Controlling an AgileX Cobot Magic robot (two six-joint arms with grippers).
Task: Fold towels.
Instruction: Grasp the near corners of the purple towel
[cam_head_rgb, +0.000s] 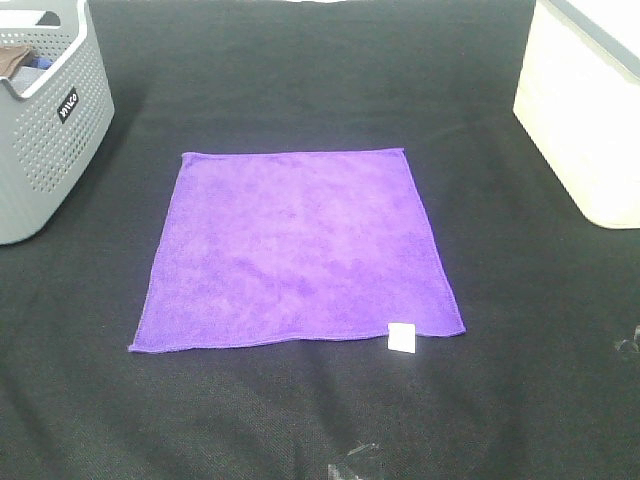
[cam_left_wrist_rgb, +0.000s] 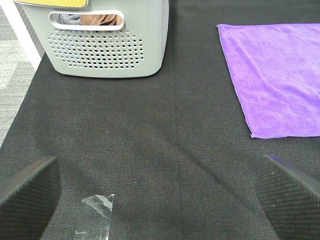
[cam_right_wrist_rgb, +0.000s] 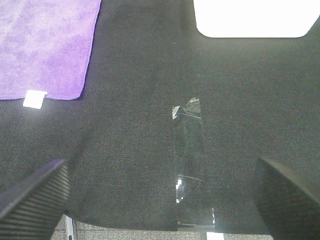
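One bright purple fuzzy towel (cam_head_rgb: 300, 250) lies spread flat and square in the middle of the black table. Its small white tag (cam_head_rgb: 402, 338) sits at the near right corner. No gripper shows in the exterior high view. In the left wrist view the left gripper (cam_left_wrist_rgb: 160, 200) is open and empty above bare black cloth, and the towel (cam_left_wrist_rgb: 275, 75) lies apart from it. In the right wrist view the right gripper (cam_right_wrist_rgb: 161, 200) is open and empty, with the towel's tagged corner (cam_right_wrist_rgb: 45, 45) and tag (cam_right_wrist_rgb: 35, 99) well off to one side.
A grey perforated basket (cam_head_rgb: 45, 120) holding brownish and blue cloths stands at the far left; it also shows in the left wrist view (cam_left_wrist_rgb: 105, 45). A white box (cam_head_rgb: 585, 110) stands at the far right. Strips of clear tape (cam_right_wrist_rgb: 189, 150) stick to the black table cover near its front edge.
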